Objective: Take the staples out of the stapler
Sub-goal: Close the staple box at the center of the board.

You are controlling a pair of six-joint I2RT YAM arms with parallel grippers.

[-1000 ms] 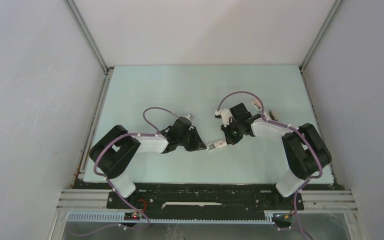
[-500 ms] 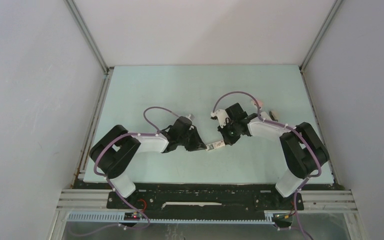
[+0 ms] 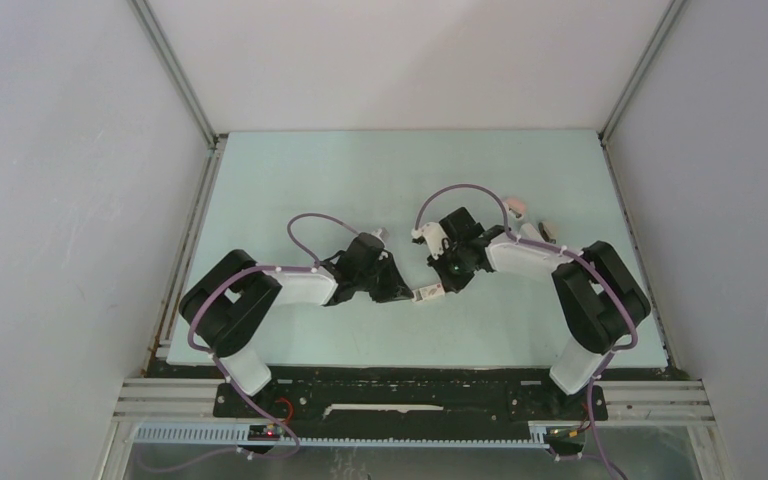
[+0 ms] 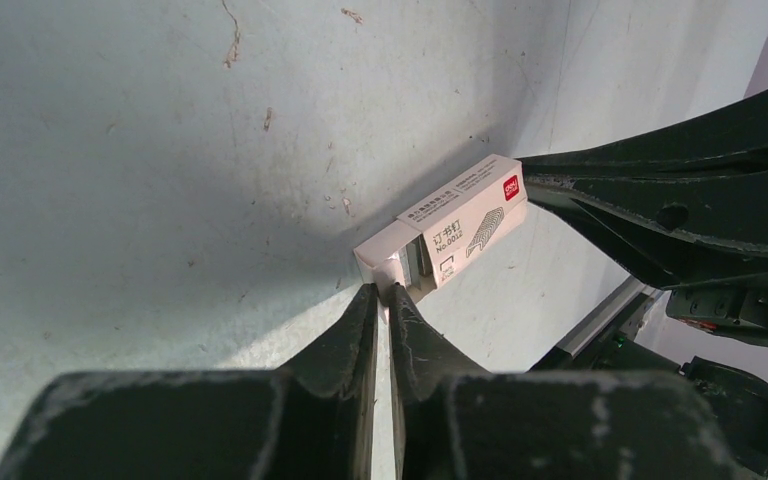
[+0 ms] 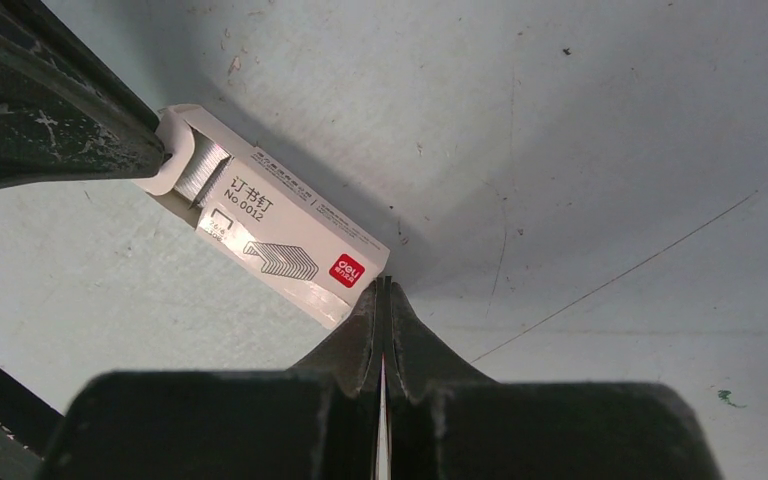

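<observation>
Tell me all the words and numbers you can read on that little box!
"订书钉": on the top of the little box.
"No.0012": just under it.
red logo patch: looks like "deli", not sure.
fine print along the edge: too small to read.

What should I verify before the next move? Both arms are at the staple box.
1. Staple box lies between both arms: ok.
2. Box end open, staple block visible inside: ok.
3. Left gripper fingers shut at open end; gripping the flap: cannot tell.
4. Right gripper fingers shut at closed end: ok.
5. Stapler in hand: not ok; likely the small white item behind the right arm.
</observation>
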